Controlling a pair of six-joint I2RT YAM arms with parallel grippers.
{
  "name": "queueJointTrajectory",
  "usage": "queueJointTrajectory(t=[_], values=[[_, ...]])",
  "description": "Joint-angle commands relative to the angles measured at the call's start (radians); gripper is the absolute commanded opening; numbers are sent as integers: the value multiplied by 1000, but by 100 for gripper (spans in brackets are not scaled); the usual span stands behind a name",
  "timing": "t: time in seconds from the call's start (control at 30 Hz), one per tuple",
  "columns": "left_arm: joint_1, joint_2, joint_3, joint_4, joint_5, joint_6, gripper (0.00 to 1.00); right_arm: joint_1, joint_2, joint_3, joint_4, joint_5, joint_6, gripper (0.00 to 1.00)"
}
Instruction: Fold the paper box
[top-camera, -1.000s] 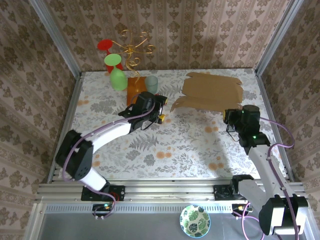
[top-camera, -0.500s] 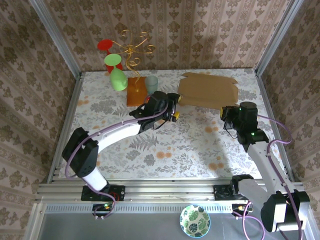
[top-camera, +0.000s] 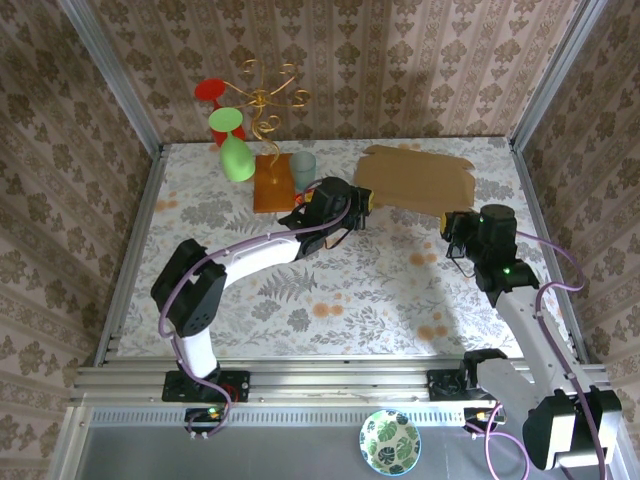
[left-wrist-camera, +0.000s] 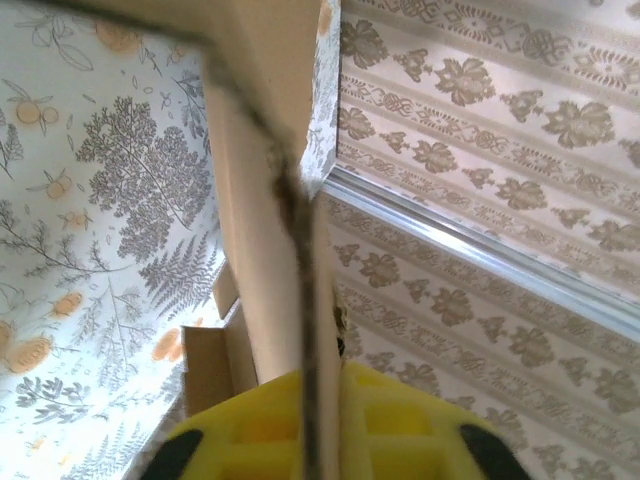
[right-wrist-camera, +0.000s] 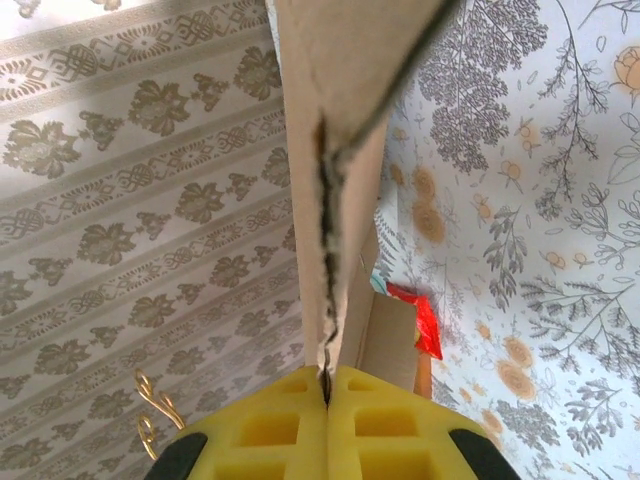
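Clamping paper box (top-camera: 415, 180) edges: left hand (left-wrist-camera: 308, 405), right hand (right-wrist-camera: 327, 400); wrist views reveal yellow pads (right-wrist-camera: 270, 430).

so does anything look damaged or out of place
The box edge looks ragged and frayed where the left pincer and right pincer clamp it, seen in both wrist views. Nothing else stands out.
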Motion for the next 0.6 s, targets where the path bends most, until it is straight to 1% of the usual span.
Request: queueJointTrajectory(t=[0.0, 0.07, 0.17, 0.2, 0.23, 0.3, 0.37, 0.47, 0.57], values=[[-7, -4, 4, 92, -15, 17, 0, 9, -18, 5, 29, 45, 8, 0], [-11, -11, -9, 117, -40, 20, 0, 17, -26, -1, 60, 66, 0, 0], [-21, -35, -15, 111, -85, 25, 0, 57, -51, -27, 111, 134, 14, 30], [-21, -40, -15, 109, -97, 31, 0, 74, -51, -35, 126, 152, 25, 38], [-23, -44, -15, 109, -104, 31, 0, 90, -47, -39, 139, 161, 34, 42], [-22, -48, -15, 105, -107, 31, 0, 115, -33, -41, 148, 174, 47, 46], [-24, -51, -17, 107, -104, 28, 0, 129, -19, -43, 164, 195, 56, 46], [-28, -61, -27, 98, -101, 26, 0, 130, 6, -20, 193, 209, 52, 47], [-30, -71, -36, 89, -99, 25, 0, 130, 29, 36, 185, 204, 13, 47]])
